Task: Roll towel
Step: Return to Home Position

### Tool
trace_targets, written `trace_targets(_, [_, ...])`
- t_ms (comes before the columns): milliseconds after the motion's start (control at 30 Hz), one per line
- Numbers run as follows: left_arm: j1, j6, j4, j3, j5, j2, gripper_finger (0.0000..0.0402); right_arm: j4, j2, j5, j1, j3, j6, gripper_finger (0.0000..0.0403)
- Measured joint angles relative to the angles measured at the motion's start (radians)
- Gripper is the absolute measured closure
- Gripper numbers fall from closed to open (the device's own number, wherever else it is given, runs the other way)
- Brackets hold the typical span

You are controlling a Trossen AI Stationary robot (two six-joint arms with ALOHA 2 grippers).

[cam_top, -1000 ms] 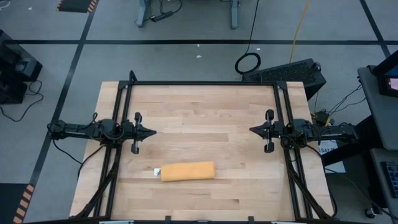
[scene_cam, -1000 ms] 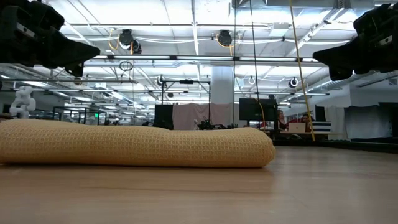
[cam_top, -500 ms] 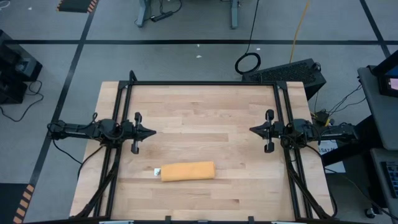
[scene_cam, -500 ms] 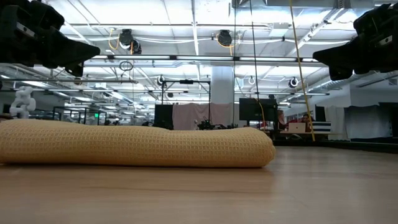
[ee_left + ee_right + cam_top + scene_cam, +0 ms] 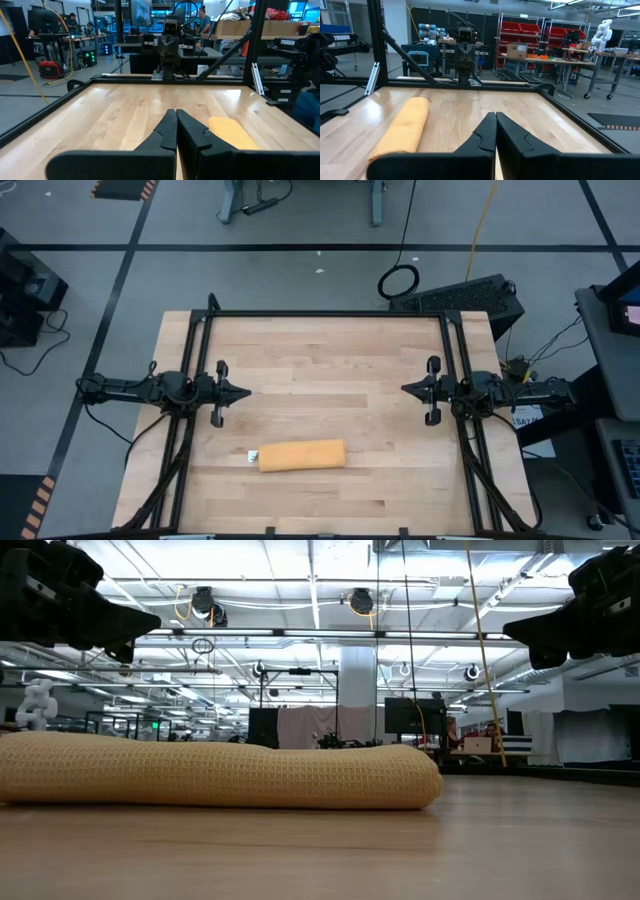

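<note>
The rolled mustard-yellow waffle-weave towel (image 5: 302, 455) lay on the pale wooden table (image 5: 330, 360), well apart from the left gripper (image 5: 243, 391) and right gripper (image 5: 407, 389), both parked at opposite sides (jaws closed, empty), apparently because rolling was finished.

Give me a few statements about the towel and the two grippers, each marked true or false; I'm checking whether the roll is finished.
1. The towel lies rolled up on the table. True.
2. The left gripper holds the towel. False: it is shut on nothing, above the table's left side, apart from the towel.
3. The right gripper is shut and empty. True.
4. The white tag sticks out at the towel's end nearer the right arm. False: it is at the end nearer the left arm.
</note>
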Motion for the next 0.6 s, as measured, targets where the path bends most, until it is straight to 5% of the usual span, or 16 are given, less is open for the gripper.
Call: trace_targets(600, [0.000, 0.000, 0.000, 0.000, 0.007, 0.000, 0.0400, 0.000, 0.000, 0.000, 0.000, 0.000, 0.000, 0.0403])
